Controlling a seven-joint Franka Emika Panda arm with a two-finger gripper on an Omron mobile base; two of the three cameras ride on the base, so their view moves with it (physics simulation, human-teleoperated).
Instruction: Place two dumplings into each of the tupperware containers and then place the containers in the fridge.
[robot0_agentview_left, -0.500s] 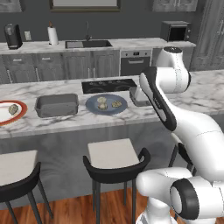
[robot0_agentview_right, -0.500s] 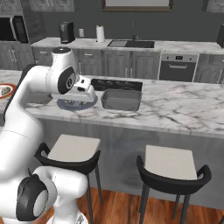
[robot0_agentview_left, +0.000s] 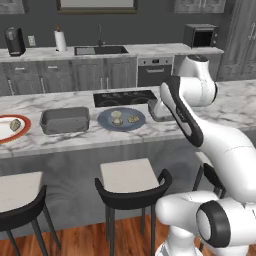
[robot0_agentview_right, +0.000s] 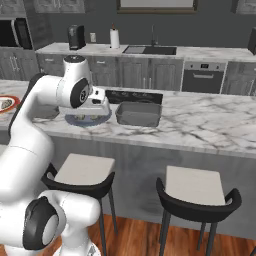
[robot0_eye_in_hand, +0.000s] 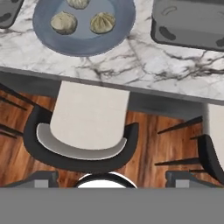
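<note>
Hovering over the near side of the counter, above a stool: gripper with jaws spread wide and nothing between them. Judge the fingertips from the hand view, not the right base view, where hard to make out against the white hand. Locate the dumplings ahead of the jaws, past the counter edge, on the round blue-grey plate; expect a forward reach and a descent. Treat each as roughly round, with no long axis to align to. Find one of the tupperware containers just beside the plate and another on its opposite side, both with long sides along the counter. Note the third dumpling cut off at the top of the hand view, and one container corner cropped. Note, farther left, a red-rimmed plate bearing one more pale lump.
</note>
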